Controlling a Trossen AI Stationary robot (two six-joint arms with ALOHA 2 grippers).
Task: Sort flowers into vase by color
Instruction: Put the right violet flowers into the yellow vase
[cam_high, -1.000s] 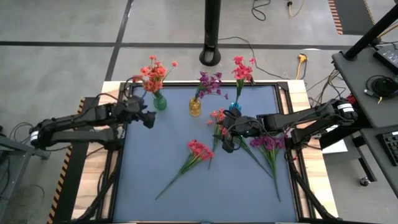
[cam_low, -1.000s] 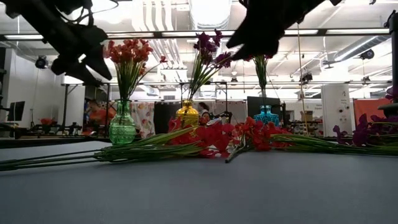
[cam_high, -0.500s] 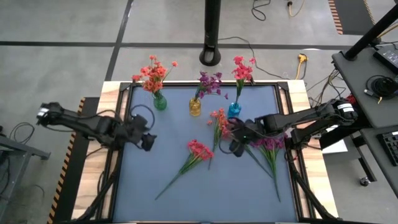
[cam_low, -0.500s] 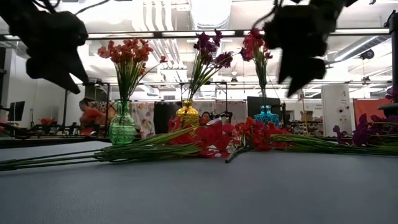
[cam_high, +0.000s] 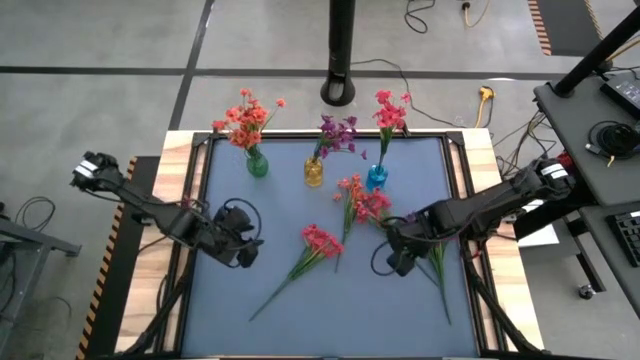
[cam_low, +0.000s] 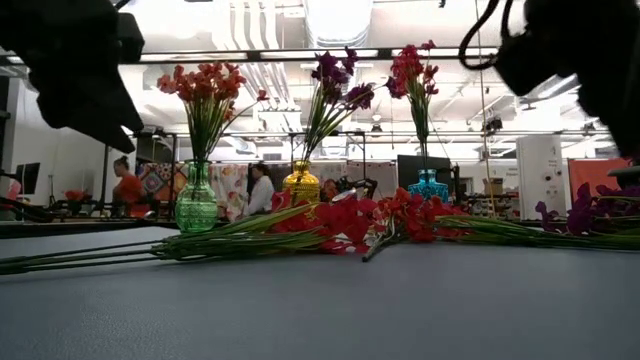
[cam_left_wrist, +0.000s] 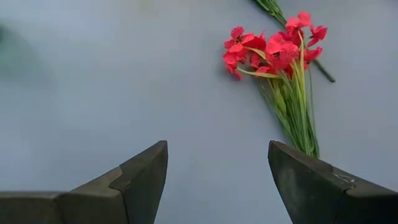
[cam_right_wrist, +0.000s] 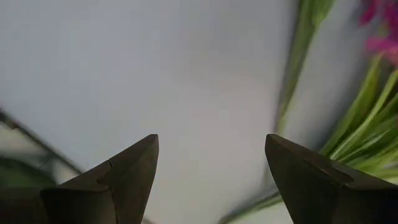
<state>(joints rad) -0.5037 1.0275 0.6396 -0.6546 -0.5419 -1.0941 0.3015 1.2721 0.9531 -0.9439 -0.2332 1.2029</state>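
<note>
Shadows more than shapes is what the level camera gives of the two arms: dark masses cut off at the upper corners, nothing of their jaws but the left one's pointed tips to be made out there. From overhead it is plainer. The left gripper (cam_high: 243, 252) hangs over the left part of the blue counter (cam_high: 300, 300), and its wrist camera shows its jaws standing wide with nothing between them, a pink-red spray (cam_left_wrist: 280, 56) lying ahead on the mat. The right gripper (cam_high: 396, 262) sits low over the right part of the counter, just beside the purple spray (cam_high: 435, 240); its jaws are wide and empty too, with green stems and a blur of magenta blossom off to one side in its own camera.

Three vases stand along the far edge: a green vase (cam_high: 257, 163) holding orange-red flowers (cam_high: 247, 118), a yellow vase (cam_high: 314, 172) with purple flowers (cam_high: 338, 132), and a blue vase (cam_high: 377, 175) with pink-red flowers (cam_high: 390, 112). Loose on the counter are an orange-red spray (cam_high: 355, 198) near the blue vase, the pink-red spray in the middle, and the purple one, partly covered by the right arm.

Only the level camera takes in the room behind, where two people (cam_low: 262, 190) stand far off, too small to tell much. I can read no writing anywhere.
</note>
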